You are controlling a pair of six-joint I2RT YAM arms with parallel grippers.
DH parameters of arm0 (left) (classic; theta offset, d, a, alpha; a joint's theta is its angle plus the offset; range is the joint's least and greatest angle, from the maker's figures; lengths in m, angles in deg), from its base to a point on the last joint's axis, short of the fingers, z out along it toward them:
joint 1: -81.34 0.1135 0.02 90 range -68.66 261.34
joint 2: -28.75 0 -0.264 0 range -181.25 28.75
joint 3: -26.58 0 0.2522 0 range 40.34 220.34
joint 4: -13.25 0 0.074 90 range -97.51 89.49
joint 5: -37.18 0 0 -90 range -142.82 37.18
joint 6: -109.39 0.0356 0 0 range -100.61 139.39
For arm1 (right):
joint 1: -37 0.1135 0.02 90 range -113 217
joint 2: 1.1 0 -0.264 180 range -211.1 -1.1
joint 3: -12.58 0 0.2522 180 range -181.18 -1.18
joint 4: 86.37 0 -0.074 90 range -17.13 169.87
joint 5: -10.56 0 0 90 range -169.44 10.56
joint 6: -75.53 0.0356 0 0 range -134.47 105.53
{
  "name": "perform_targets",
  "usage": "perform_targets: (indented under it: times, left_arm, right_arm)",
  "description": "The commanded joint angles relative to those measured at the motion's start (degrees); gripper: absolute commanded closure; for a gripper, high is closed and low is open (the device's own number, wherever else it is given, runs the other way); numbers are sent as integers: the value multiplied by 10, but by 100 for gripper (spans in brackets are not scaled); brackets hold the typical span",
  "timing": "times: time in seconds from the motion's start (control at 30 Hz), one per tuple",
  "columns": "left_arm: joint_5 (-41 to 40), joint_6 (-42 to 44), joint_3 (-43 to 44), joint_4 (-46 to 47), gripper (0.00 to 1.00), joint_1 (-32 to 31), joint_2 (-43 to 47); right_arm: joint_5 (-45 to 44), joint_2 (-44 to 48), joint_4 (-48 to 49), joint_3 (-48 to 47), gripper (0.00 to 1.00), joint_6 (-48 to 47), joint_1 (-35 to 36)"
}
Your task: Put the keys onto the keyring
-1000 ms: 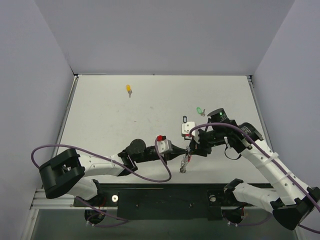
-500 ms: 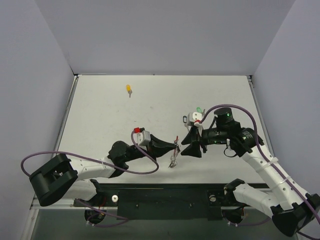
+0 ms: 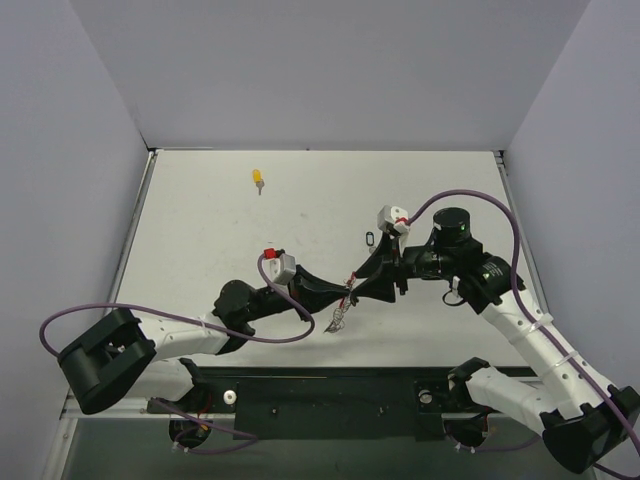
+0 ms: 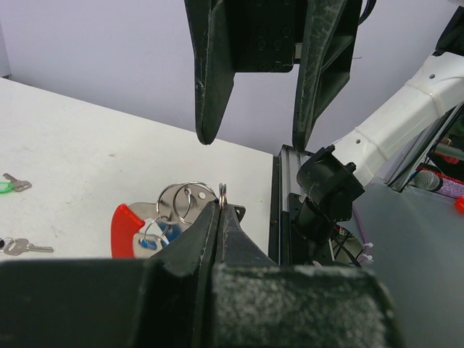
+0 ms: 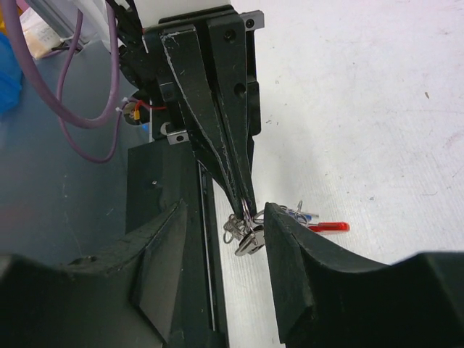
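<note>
At the far left of the overhead view the left arm reaches from its base across the near part of the table [image 3: 200, 235] toward the middle. Well beyond it, near the back edge, a yellow-headed key [image 3: 258, 179] lies alone on the white surface. The left gripper [image 3: 345, 294] has its jaws pressed tight together, pinching a thin silver ring of the keyring [image 4: 123, 222]. In the left wrist view the ring stands on edge just above the closed fingertips. The red loop and a cluster of overlapping silver rings hang on the left side of those fingertips. These lower pieces hang clear of the table. At the left edge of that same view a green-headed key [image 4: 9, 185] and a second small key [image 4: 26, 247] lie on the table, apart from each other and from the keyring. Just to the right, the right gripper [image 3: 373, 285] faces the left one with its jaws wide apart. In the right wrist view its two fingers stand on either side of the left gripper's tip and the dangling rings, holding nothing. A little behind the two grippers a small black-outlined key tag [image 3: 371, 238] lies flat. The right arm runs from there to its base at the lower right.
</note>
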Motion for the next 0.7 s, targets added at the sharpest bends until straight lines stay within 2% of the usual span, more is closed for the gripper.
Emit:
perform_targets:
  times: [0.0,0.67]
  left_arm:
    - [5,-17,7,220,100,2,23]
    - [15,-17,17,217,100,4,24]
  right_arm:
    - [20,8,28,14,58,12,-10]
    - [52,-7,4,44,63,-72,-19]
